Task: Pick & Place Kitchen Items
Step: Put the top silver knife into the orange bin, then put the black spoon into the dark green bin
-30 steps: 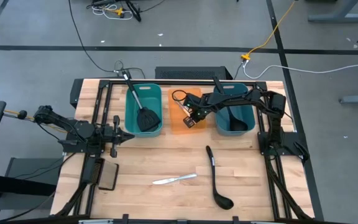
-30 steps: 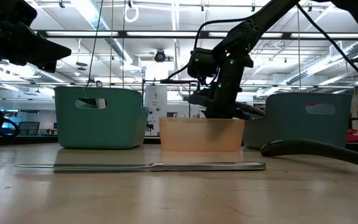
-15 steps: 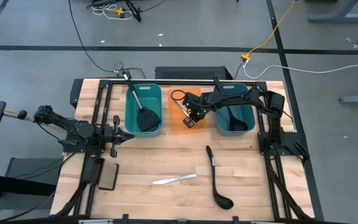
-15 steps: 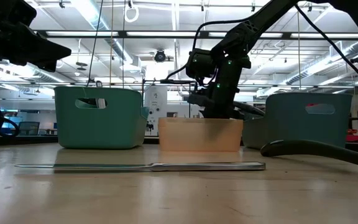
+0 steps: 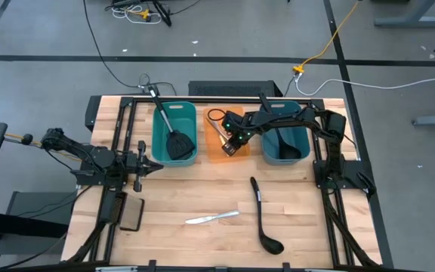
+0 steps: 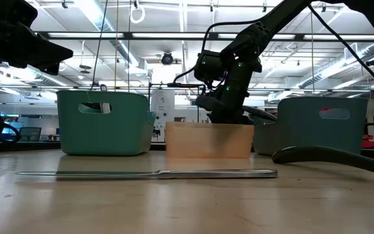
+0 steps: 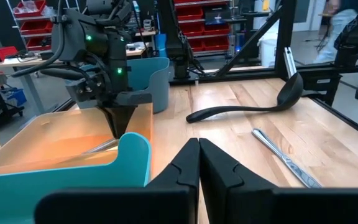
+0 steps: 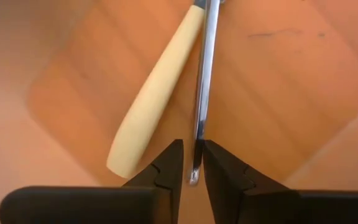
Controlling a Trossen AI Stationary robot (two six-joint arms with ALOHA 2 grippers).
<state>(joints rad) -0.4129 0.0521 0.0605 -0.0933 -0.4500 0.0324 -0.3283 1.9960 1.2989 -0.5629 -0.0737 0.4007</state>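
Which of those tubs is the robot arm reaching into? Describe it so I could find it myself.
Look at the far end of the wooden table, where three tubs stand in a row. It is the middle one, the orange tub, with the right gripper over it. Its neighbours are teal and blue, and taller.

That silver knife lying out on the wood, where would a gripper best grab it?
Probably at the handle, coming straight down from above. The silver knife lies flat on the table with bare wood all around, so fingers could straddle its narrow width. The handle end, nearer the ladle, looks thicker than the blade.
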